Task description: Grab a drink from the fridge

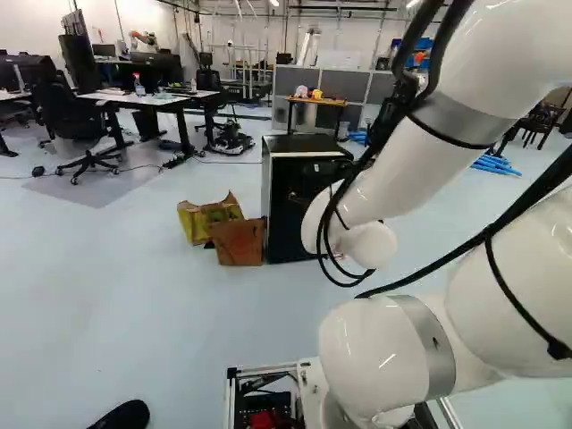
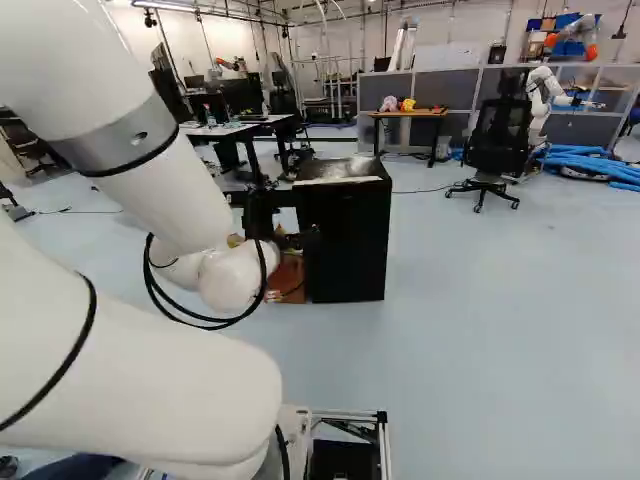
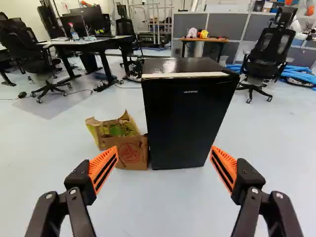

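Observation:
Part of the black gripper (image 2: 298, 240) shows past the white arm in the right base view, against the fridge's side. In the wrist view the gripper (image 3: 164, 160) stands wide open, its orange pads (image 3: 104, 169) far apart with the fridge's lower part, a cardboard box and floor showing between them. Ahead of it stands the small black fridge (image 3: 190, 118), upright, its front door closed. The same fridge (image 2: 350, 235) is right of the arm's wrist in the right base view; in the left base view the arm covers part of it. No drink is visible; the fridge's inside is hidden.
An open cardboard box (image 3: 132, 150) and a yellow-green carton (image 3: 112, 129) sit on the floor beside the fridge. Behind are desks (image 3: 91, 42), an office chair (image 3: 269, 52) and a small table (image 3: 205, 39). Another robot (image 2: 542, 95) stands at the back right.

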